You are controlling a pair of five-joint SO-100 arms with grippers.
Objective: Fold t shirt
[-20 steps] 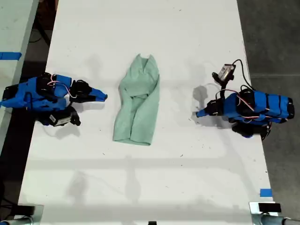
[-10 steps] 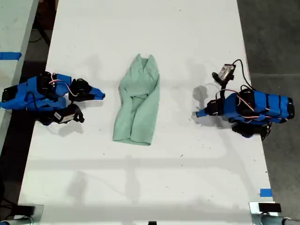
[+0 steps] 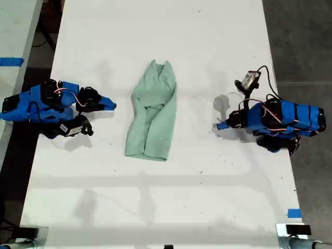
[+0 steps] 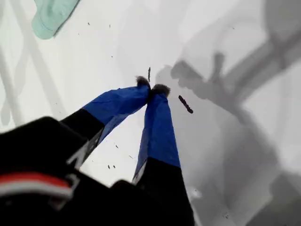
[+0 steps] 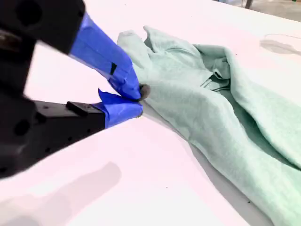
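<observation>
The pale mint-green t shirt (image 3: pixel 152 114) lies lengthwise in the middle of the white table (image 3: pixel 181 202), bunched narrow with a crease across its middle. My second gripper (image 3: pixel 111 106) is at the exterior view's left, pointing at the shirt and a short way off its edge. Its blue jaws (image 5: pixel 138 100) are shut on nothing, with the shirt (image 5: pixel 211 103) just beyond. My first gripper (image 3: pixel 220 125) is at the exterior view's right, farther from the cloth. It (image 4: pixel 150 88) is shut and empty over bare table, and only a corner of the shirt (image 4: pixel 49 16) shows there.
The table's long edges run beneath both arms, with dark floor (image 3: pixel 306 41) past the exterior view's right edge. A blue tape mark (image 3: pixel 294 213) sits near the table's lower right corner in the exterior view. A small dark fleck (image 4: pixel 185 104) lies by my first gripper.
My second gripper has drawn back slightly from the shirt toward the exterior view's left, and its wrist has turned a little. The first arm and the shirt have not moved.
</observation>
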